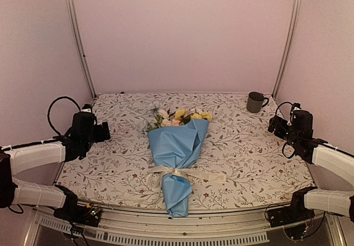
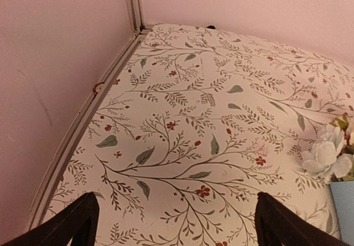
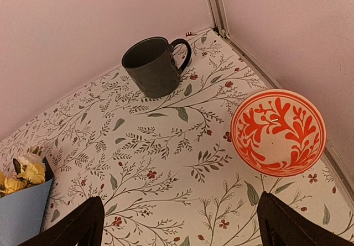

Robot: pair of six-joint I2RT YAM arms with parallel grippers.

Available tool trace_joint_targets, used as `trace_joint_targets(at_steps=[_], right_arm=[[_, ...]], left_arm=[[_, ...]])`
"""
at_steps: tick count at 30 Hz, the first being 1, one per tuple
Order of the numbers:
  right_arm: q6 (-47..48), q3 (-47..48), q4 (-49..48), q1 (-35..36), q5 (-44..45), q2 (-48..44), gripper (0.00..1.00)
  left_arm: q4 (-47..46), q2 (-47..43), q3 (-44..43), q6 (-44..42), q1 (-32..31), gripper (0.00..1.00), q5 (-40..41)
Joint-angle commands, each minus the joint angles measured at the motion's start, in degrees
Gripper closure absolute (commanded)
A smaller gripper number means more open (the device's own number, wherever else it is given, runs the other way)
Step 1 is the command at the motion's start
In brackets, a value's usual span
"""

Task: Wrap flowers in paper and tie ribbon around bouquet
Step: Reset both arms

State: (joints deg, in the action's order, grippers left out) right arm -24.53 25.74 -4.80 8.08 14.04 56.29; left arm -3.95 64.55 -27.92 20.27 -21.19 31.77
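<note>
Pink walls close in a table (image 1: 249, 146) covered in a white cloth printed with leafy sprigs. The bouquet (image 1: 178, 152) lies near the middle of it, narrow end toward the arm bases and wide end toward the back wall. Its light blue paper (image 1: 175, 199) is wrapped into a cone, and the flowers (image 1: 180, 116), white, yellow and pale pink, poke out of the wide end. The cream ribbon (image 1: 177, 173) is tied around the lower part of the cone, with its ends trailing onto the cloth on both sides.

Well to the left of the bouquet, the left pincer (image 2: 176, 226) hangs over bare cloth, fingers spread wide and released. Well to the right of the bouquet, the right pincer (image 3: 177, 224) is also spread and grasps nothing. A dark grey mug (image 1: 255, 101) stands upright behind and to the right of the bouquet, near the back corner. A red-and-white patterned bowl (image 3: 278, 132) sits farther from the bouquet than the mug, by the side wall.
</note>
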Motion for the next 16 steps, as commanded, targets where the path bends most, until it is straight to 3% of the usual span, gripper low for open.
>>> trace_joint_targets(at_steps=[1, 5, 9, 16], right_arm=[[3.6, 0.8, -3.7, -0.2, 2.9, 1.6, 0.01], [5.8, -0.4, -6.3, -0.2, 2.7, 1.8, 0.01], [6.8, -1.7, -8.7, -0.2, 2.3, 2.8, 0.01], [8.1, -3.3, -11.9, -0.3, 0.4, 2.3, 0.01]], left_arm=[[-11.6, 0.0, 1.8, -5.7, 1.6, 0.01, 9.1], [-20.9, 0.0, 5.9, -11.8, 3.0, 0.01, 10.2], [-34.0, 2.7, 13.0, -12.6, 3.7, 0.01, 10.0], [-35.0, 2.4, 13.8, -13.4, 5.3, 0.01, 5.3]])
